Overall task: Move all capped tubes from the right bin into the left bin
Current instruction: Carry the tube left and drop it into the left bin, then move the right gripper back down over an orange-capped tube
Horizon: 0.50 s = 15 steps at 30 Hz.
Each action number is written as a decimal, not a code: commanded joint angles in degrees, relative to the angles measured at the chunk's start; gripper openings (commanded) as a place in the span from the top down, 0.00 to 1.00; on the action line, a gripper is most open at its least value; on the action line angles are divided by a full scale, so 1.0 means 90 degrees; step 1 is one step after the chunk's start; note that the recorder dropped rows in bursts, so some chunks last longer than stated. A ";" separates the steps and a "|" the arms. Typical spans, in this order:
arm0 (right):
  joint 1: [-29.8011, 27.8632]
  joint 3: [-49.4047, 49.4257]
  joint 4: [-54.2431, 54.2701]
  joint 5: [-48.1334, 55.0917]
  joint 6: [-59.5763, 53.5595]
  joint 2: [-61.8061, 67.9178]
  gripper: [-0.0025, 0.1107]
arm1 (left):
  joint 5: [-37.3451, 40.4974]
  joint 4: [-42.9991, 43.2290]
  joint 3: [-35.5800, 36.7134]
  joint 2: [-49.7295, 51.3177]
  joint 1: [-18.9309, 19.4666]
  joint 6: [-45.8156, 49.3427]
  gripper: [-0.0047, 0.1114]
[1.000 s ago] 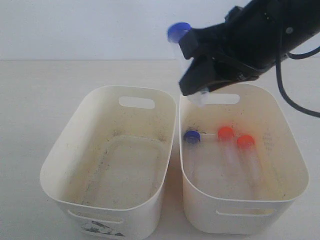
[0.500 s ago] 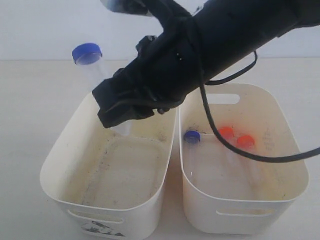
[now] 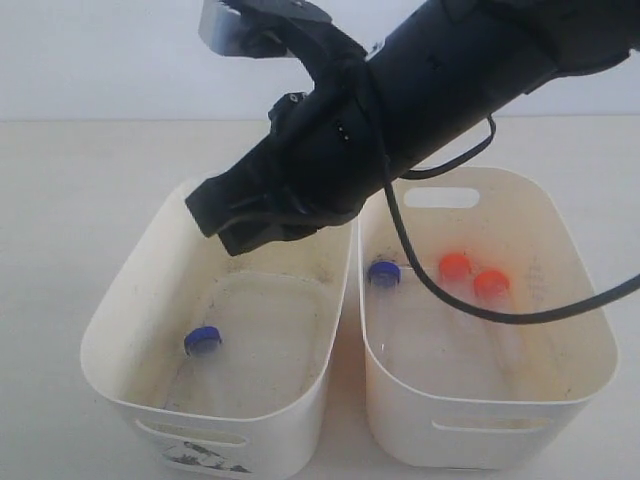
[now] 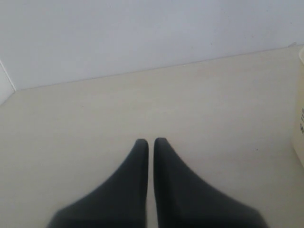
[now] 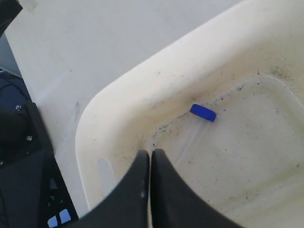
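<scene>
One blue-capped tube (image 3: 203,341) lies on the speckled floor of the left bin (image 3: 103,335), near its front left; the right wrist view shows its blue cap (image 5: 203,112) and the left bin's wall (image 5: 123,95). My right gripper (image 3: 222,226) hangs above that bin's back part, reaching across from the right. Its fingers (image 5: 150,154) are shut with nothing between them. The right bin (image 3: 598,335) holds another blue-capped tube (image 3: 384,273) and two orange-capped tubes (image 3: 454,265) (image 3: 491,283). My left gripper (image 4: 148,141) is shut and empty over bare table, outside the exterior view.
The two bins stand side by side, almost touching, on a pale tabletop (image 3: 60,200). The right arm's black body and cable (image 3: 440,290) cross above the right bin's back left corner. A bin edge (image 4: 300,109) shows at the side of the left wrist view.
The blue-capped tube that my right gripper held above the left bin has left its fingers and now lies on that bin's floor. The gripper has moved across to the left bin.
</scene>
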 commanded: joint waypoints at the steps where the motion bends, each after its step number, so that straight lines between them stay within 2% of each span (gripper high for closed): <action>1: -0.0067 -0.0005 -0.0343 0.0143 0.0236 -0.0087 0.98 | -0.0061 -0.0007 -0.0026 -0.0008 0.0007 -0.0074 0.92; 2: -0.0136 -0.0005 -0.0576 0.0182 0.0527 -0.0145 0.98 | -0.0061 -0.0007 -0.0026 -0.0008 0.0007 -0.0074 0.92; 5: -0.0634 -0.0005 -0.2325 0.0365 0.2702 -0.0694 0.98 | -0.0061 -0.0007 -0.0026 -0.0008 0.0007 -0.0074 0.92; 6: -0.0730 -0.0005 -0.2659 0.0429 0.3074 -0.0822 0.98 | -0.0061 -0.0007 -0.0026 -0.0008 0.0007 -0.0074 0.92; 8: -0.0892 -0.0005 -0.3825 0.1014 0.4559 -0.1062 0.98 | -0.0061 -0.0007 -0.0026 -0.0008 0.0007 -0.0074 0.92; 12: -0.0892 -0.0005 -0.4598 0.1842 0.5486 -0.0796 0.98 | -0.0061 -0.0007 -0.0026 -0.0008 0.0007 -0.0074 0.92; 15: -0.0892 -0.0005 -0.4623 0.1825 0.5773 -0.0513 0.98 | -0.0061 -0.0007 -0.0026 -0.0008 0.0007 -0.0074 0.92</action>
